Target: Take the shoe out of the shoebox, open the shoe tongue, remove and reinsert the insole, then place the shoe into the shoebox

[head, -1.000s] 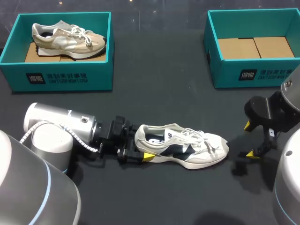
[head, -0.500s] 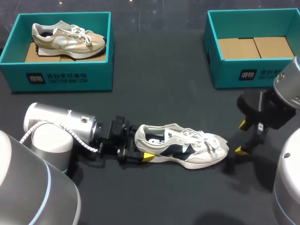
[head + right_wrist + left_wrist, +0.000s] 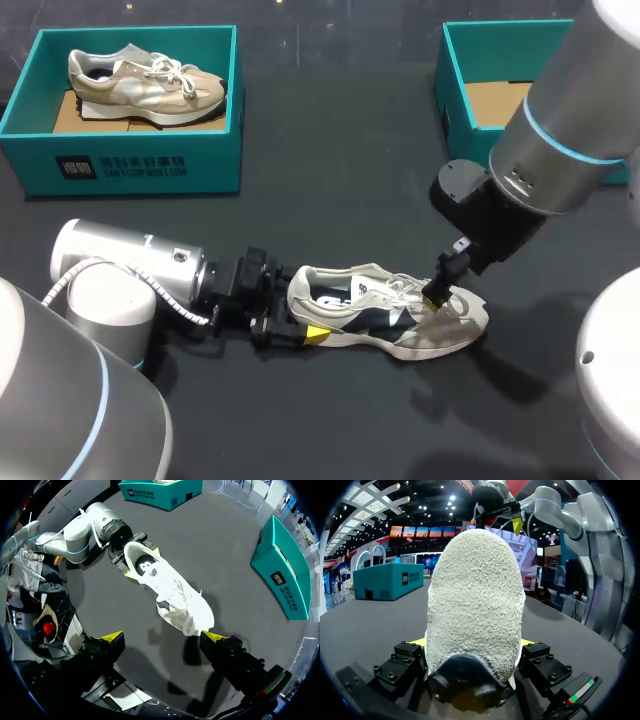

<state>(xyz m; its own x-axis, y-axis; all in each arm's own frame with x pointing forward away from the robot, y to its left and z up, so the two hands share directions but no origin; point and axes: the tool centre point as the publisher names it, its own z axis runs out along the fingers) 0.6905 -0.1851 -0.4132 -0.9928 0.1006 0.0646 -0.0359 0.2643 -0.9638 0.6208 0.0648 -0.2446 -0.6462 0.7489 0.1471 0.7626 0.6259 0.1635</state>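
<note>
Hovering open-fingered over the laces [image 3: 415, 290], lower centre of the frame, the right gripper [image 3: 447, 270] risks snagging a stray loop and twisting the white shoe [image 3: 390, 318] from the left gripper [image 3: 298, 318]'s clamp on its heel.

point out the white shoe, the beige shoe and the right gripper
white shoe [image 3: 380, 322], head view, navy side panel
beige shoe [image 3: 145, 86], head view, midfoot
right gripper [image 3: 164, 638], right wrist view, midway between tips
</note>
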